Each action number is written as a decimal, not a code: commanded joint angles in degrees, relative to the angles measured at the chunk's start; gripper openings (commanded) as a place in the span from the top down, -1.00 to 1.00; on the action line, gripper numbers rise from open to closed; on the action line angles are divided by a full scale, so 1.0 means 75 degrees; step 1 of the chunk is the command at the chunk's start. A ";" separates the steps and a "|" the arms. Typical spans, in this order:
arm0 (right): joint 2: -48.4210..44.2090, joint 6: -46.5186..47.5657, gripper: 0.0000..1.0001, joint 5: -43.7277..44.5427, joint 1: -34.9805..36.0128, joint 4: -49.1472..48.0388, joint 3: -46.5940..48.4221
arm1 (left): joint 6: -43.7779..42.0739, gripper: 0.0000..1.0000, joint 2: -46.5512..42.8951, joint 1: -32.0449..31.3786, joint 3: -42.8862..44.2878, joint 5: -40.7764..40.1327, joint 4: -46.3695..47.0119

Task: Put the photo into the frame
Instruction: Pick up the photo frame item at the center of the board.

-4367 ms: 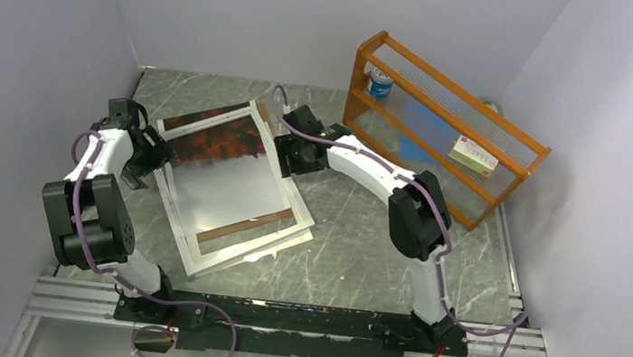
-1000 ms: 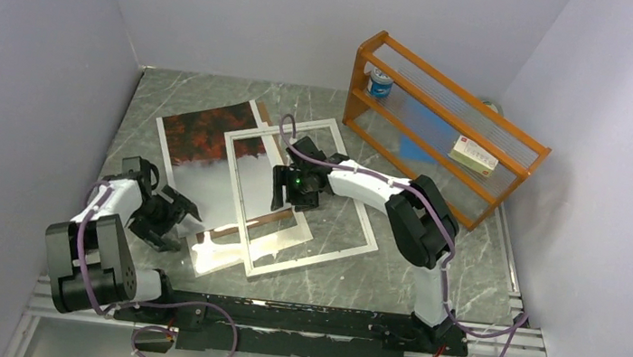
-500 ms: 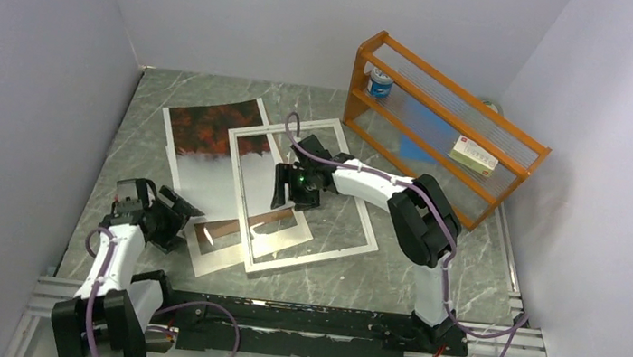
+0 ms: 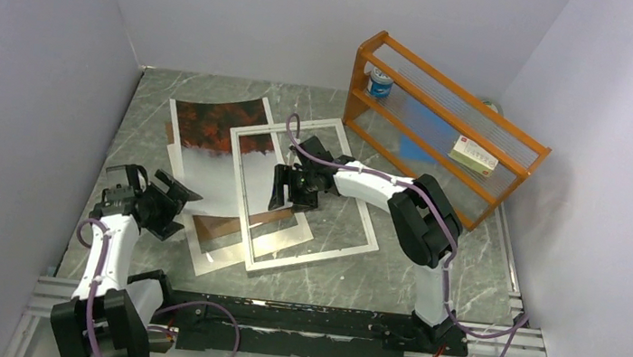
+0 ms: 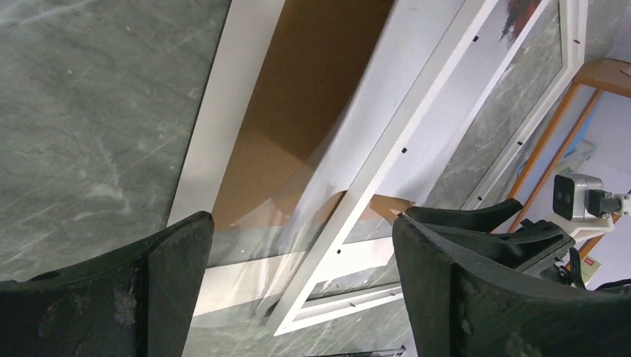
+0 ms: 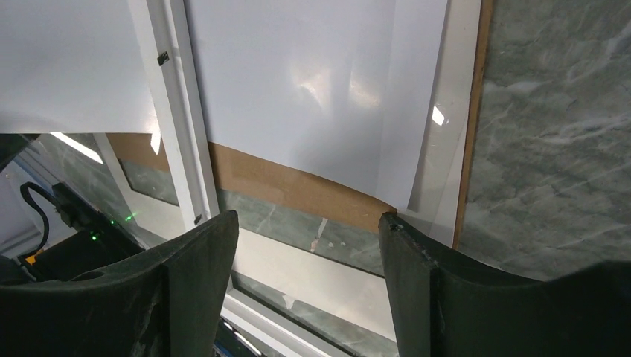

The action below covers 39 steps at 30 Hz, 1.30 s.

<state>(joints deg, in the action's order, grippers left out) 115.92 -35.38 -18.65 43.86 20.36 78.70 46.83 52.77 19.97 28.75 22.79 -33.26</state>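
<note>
The photo [image 4: 208, 142] lies flat at the table's far left, red foliage half at the far end, pale half nearer. The white frame [image 4: 367, 205] lies to its right, its left bar over the photo's right part. My right gripper [image 4: 286, 198] is open and empty, low over the frame's opening; in the right wrist view [image 6: 309, 223] the pale print [image 6: 298, 74] and a frame bar [image 6: 178, 111] lie below it. My left gripper [image 4: 177, 210] is open and empty by the stack's near left corner; the left wrist view [image 5: 298, 245] shows the frame bar [image 5: 402, 149].
A brown backing board [image 4: 234, 223] on a white sheet sticks out under the photo's near end, also in the left wrist view [image 5: 298, 111]. An orange wooden rack [image 4: 446, 131] at the back right holds a can [image 4: 380, 83] and a small box [image 4: 474, 154].
The frame, earlier lying over the photo, has been slid right and now only overlaps it. My left arm has drawn back to the near left; the photo has turned slightly.
</note>
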 commanded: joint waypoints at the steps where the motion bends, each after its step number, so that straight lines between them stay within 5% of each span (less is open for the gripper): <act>1: 0.0266 0.0085 -0.47 0.0049 0.0005 0.0206 -0.0271 | -0.0160 -0.89 -0.0093 0.0039 0.0308 0.0589 0.0009; 11: 0.0308 0.0199 -0.47 -0.0075 -0.0115 0.0178 -0.0361 | -0.0142 -0.83 0.0191 0.0257 0.0409 0.0663 0.0062; 17: 0.0226 0.0187 -0.47 -0.0219 -0.0213 0.0059 -0.0381 | 0.0138 -0.74 0.0581 0.0608 0.0386 0.2591 0.0431; 28: 0.0158 0.0133 -0.44 -0.0348 -0.0396 -0.0101 -0.0564 | -0.0931 0.06 0.1230 0.0643 0.1000 0.2565 -0.0993; 39: 0.0198 0.0094 -0.41 -0.0518 -0.0564 -0.0181 -0.0540 | -0.1550 -0.15 0.1686 0.0547 0.1474 0.2693 -0.2378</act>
<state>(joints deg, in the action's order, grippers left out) 115.92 -35.66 -25.74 40.56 16.60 76.18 36.93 64.77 24.56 38.59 40.29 -46.83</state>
